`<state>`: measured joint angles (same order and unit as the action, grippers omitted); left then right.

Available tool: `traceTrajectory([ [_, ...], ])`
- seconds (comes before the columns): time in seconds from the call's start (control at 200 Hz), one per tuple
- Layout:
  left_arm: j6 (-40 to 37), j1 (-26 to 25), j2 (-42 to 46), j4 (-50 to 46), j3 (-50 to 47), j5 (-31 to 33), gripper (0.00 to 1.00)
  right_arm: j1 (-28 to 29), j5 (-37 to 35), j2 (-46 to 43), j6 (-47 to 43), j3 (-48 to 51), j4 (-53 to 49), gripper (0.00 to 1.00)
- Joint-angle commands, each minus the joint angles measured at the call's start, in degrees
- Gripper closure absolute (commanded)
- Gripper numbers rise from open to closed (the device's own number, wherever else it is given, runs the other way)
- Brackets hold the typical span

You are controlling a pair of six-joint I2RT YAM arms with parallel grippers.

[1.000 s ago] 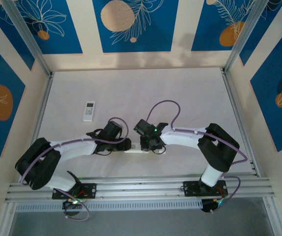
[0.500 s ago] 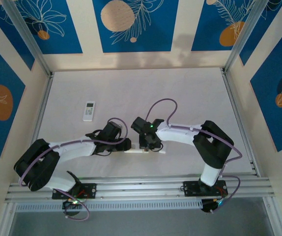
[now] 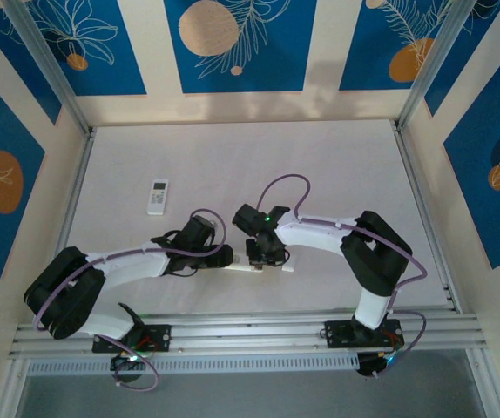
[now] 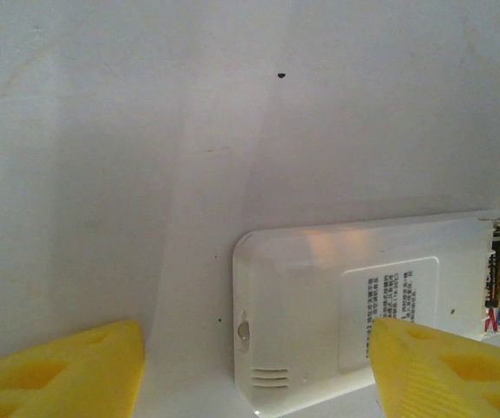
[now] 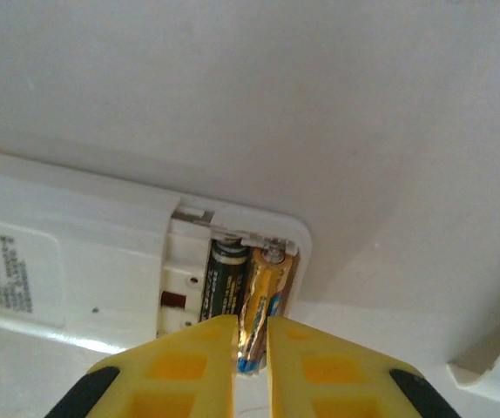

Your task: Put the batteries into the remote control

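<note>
Two batteries showed in the open compartment of the remote [image 5: 76,235], which lay face down near the front of the surface [image 3: 320,165]. One was a dark battery [image 5: 225,279], seated; just beside it was a gold battery [image 5: 266,283], pinched at its near end by the right jaws. The left jaws stood wide apart at the remote's other end, gripping nothing. A white piece [image 5: 494,370] lay just beside the remote. Farther back on the left, well apart, lay a second remote [image 3: 158,196].
</note>
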<state>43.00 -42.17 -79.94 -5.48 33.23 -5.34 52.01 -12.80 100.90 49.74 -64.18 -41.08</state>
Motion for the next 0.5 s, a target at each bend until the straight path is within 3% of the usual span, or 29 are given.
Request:
traceTrajectory([
  [0.0, 0.0, -0.7, -0.5, 1.7, -0.8, -2.1, 0.31, 0.2, 2.1, -2.1, -0.5, -0.8, -2.2, 0.83],
  [0.3, -0.1, -0.7, -0.5, 1.4, -0.4, -1.9, 0.3, -0.2, -1.8, -2.9, -1.6, -3.0, -4.6, 0.82],
  [0.495, -0.4, -0.7, -0.8, 1.2, 0.0, -1.8, 0.3, -0.9, -2.3, -0.9, -2.2, -2.6, -2.5, 0.87],
])
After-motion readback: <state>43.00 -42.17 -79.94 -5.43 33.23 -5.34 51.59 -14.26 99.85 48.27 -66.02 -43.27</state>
